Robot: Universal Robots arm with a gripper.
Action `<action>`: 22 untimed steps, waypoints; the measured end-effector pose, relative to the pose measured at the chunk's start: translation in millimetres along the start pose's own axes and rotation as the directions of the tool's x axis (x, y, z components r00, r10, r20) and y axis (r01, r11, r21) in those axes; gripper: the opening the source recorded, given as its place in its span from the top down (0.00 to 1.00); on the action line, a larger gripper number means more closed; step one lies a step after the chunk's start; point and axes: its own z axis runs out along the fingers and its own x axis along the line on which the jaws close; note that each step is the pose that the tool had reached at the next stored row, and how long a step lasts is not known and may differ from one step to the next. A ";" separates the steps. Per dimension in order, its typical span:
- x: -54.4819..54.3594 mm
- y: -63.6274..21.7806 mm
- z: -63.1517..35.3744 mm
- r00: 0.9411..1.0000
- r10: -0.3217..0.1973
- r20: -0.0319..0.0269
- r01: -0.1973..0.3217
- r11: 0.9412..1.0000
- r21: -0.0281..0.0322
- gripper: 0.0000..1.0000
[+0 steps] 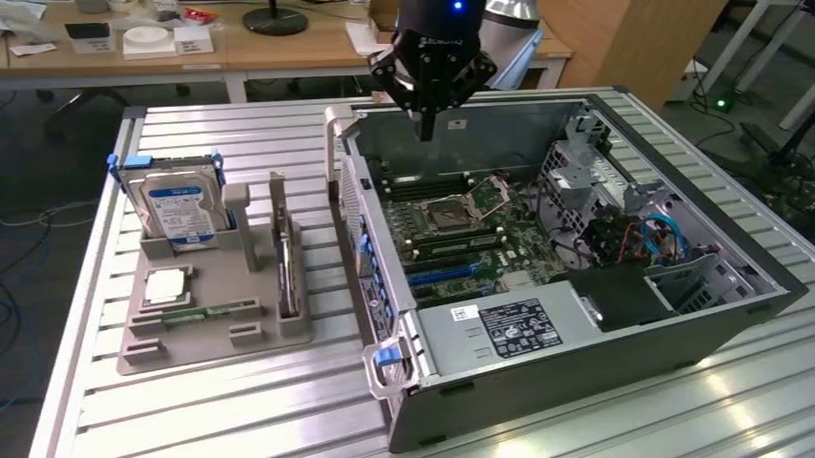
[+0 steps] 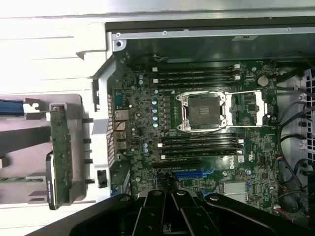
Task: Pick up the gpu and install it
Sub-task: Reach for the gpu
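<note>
The gpu [image 1: 286,270] stands edge-on in a slot of the grey holder [image 1: 217,336] on the exterior view's left, a thin dark card. In the wrist view the gpu [image 2: 61,156] appears as a long greenish-brown board in that holder. My gripper [image 1: 427,129] hangs over the far end of the open computer case [image 1: 574,353], well apart from the gpu. Its fingers are shut together with nothing between them. In the wrist view the gripper [image 2: 172,197] points down at the motherboard [image 2: 197,123].
A silver hard drive [image 1: 178,210] with a blue-white label stands upright in the holder. A square chip [image 1: 166,284] and a narrow green memory stick [image 1: 210,312] lie beside it. The case's raised side wall [image 1: 363,248] separates the holder from the motherboard [image 1: 459,229].
</note>
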 end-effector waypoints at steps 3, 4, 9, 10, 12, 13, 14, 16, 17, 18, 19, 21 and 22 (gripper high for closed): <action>8.4 -0.8 -0.3 1.000 0.000 0.000 0.000 1.000 0.000 0.89; 11.0 -1.0 -0.3 1.000 0.000 0.000 0.000 1.000 0.000 0.89; 23.0 -1.9 -0.6 1.000 0.000 0.000 0.000 1.000 0.000 0.89; 25.6 -2.1 -0.7 1.000 0.000 0.000 0.000 1.000 0.000 0.89; 30.8 -2.5 -0.8 1.000 0.000 0.000 0.000 1.000 0.000 0.89; 33.4 -2.7 -0.9 1.000 0.000 0.000 0.000 1.000 0.000 0.89; 36.1 -3.0 -1.0 1.000 0.000 0.000 0.000 1.000 0.000 0.89; 40.8 -3.4 -1.1 1.000 0.000 0.000 0.000 1.000 0.000 0.89; 42.9 -3.5 -1.2 1.000 0.000 0.000 0.000 1.000 0.000 0.89; 45.2 -3.7 -1.2 1.000 0.000 0.000 0.000 1.000 0.000 0.89; 47.7 -4.0 -1.3 1.000 0.000 0.000 0.000 1.000 0.000 0.89; 52.6 -4.7 -1.5 1.000 0.000 0.000 0.000 1.000 0.000 0.89; 54.7 -4.9 -1.5 1.000 0.000 0.000 0.000 1.000 0.000 0.89</action>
